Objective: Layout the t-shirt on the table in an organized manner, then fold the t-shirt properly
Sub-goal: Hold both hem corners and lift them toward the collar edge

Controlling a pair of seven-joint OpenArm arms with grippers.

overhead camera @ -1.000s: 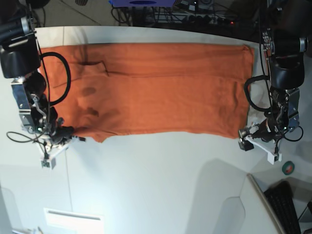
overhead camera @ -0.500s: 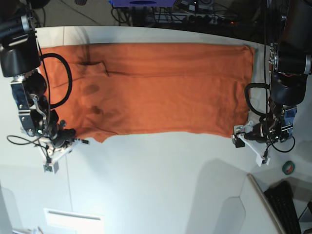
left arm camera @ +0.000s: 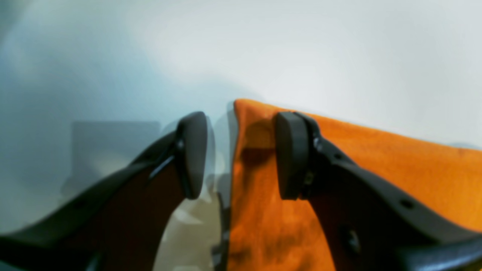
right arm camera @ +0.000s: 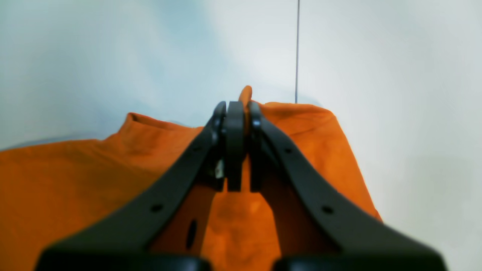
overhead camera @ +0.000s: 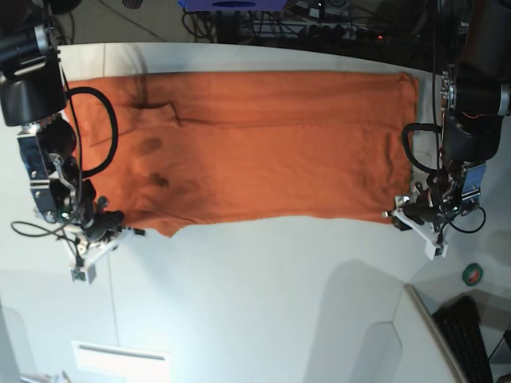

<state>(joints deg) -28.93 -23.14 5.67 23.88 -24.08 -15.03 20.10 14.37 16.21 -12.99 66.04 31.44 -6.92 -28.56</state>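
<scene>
Right gripper [overhead camera: 102, 226] stays clenched on the shirt [overhead camera: 255, 144] corner, unmoved. Shirt lies flat across the table [overhead camera: 255, 295]. Left gripper [left arm camera: 239, 154] has slid onto the opposite corner, jaws narrowing but apart, straddling the edge, not yet pinching.

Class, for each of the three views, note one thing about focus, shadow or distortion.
Left wrist view: the fingers show ghosted edges from motion blur. Right wrist view: the fingers are fairly sharp, the t-shirt soft. Base view: the table edge bows like a wide-angle lens, and soft grey shadows fall at lower right.
</scene>
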